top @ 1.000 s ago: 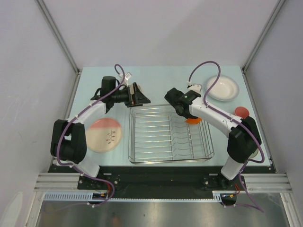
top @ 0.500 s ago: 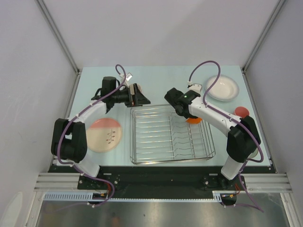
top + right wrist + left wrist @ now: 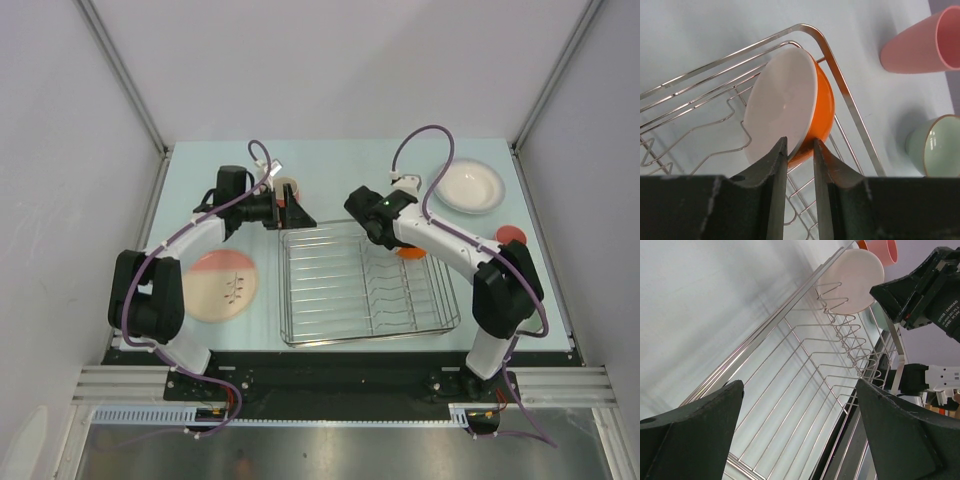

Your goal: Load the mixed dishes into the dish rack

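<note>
The silver wire dish rack (image 3: 365, 285) lies mid-table. The orange-and-white bowl (image 3: 790, 107) stands on edge in its far right corner; it also shows in the top view (image 3: 409, 253) and the left wrist view (image 3: 852, 272). My right gripper (image 3: 800, 144) is shut on the bowl's rim, one finger inside and one outside. My left gripper (image 3: 800, 390) is open and empty at the rack's far left corner (image 3: 298, 215). The orange mug (image 3: 289, 187) stands just behind it. The pink plate (image 3: 220, 285) lies left of the rack. The white plate (image 3: 468, 186) lies far right.
The pink tumbler (image 3: 920, 45) stands upright right of the rack, also in the top view (image 3: 511, 236). The pale green bowl (image 3: 937, 145) sits near it, hidden under my right arm in the top view. Walls close in the table on three sides.
The rack has slid and turned a little to the right. My left gripper has drawn back slightly, uncovering the mug behind it. My right gripper still holds the bowl.
</note>
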